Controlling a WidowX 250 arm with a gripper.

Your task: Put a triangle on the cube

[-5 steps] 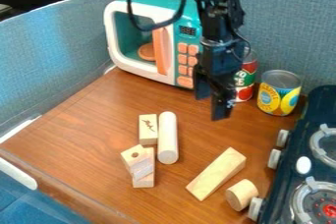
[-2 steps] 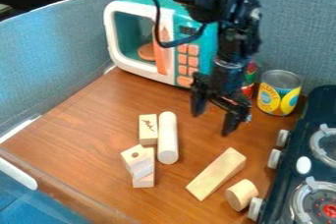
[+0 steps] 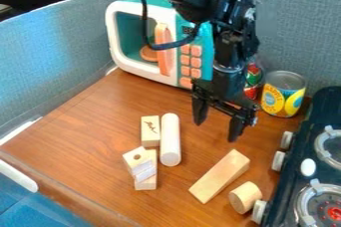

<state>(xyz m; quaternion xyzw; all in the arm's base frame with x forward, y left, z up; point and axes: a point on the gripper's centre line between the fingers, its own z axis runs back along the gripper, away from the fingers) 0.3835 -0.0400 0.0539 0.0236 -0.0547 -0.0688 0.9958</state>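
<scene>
black gripper (image 3: 218, 131) | beyond it: teal-and-white toy microwave (image 3: 122, 6), orange buttons (image 3: 185, 59) | beside it: yellow-and-blue can (image 3: 282, 96) | below it: brown, wood-grained tabletop (image 3: 93, 121), pale-tan wooden cylinder (image 3: 170, 139)

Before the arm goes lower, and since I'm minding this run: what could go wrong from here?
The long wedge lies close to the short cylinder, so a slightly off grasp by the gripper might shove that cylinder against the stove knob. The long rod lies on its side and could roll if brushed.
</scene>
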